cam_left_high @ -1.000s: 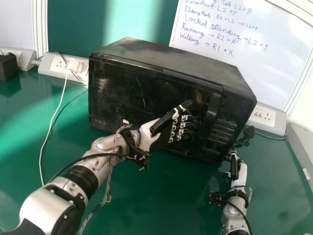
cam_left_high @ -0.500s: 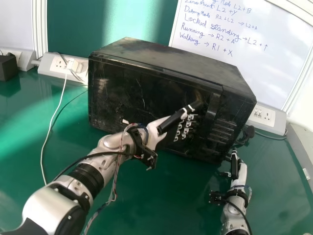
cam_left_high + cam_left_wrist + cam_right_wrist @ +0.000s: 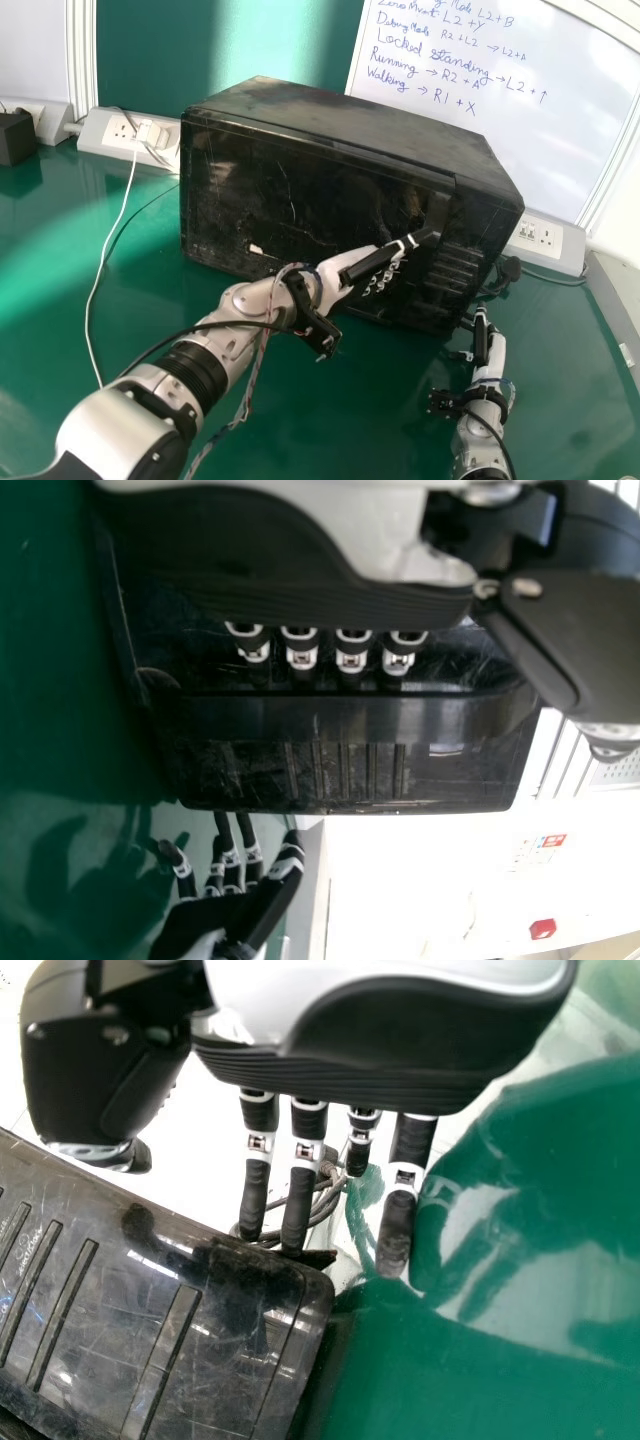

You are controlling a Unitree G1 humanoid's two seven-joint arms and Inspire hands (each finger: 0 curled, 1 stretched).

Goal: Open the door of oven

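A black oven (image 3: 290, 190) stands on the green table with its door closed. In the head view my left hand (image 3: 370, 265) is in front of the door, its thumb reaching to the vertical handle (image 3: 434, 222). The left wrist view has the left hand (image 3: 302, 652) with fingers extended toward the door, tips close beside the handle bar (image 3: 330, 718); whether they touch it I cannot tell. My right hand (image 3: 482, 345) is at the oven's right front corner, and in the right wrist view the right hand (image 3: 398, 1225) has straight fingers and holds nothing.
Sockets with a plug and white cable (image 3: 130, 180) are behind the oven's left side; another socket box (image 3: 540, 240) is at its right. A whiteboard (image 3: 480, 100) stands behind. A black box (image 3: 15, 137) sits far left. Cables (image 3: 325, 1195) lie near my right fingers.
My left hand has moved to the right and slightly down across the door, bringing its thumb to the handle. The right hand and the oven have stayed put.
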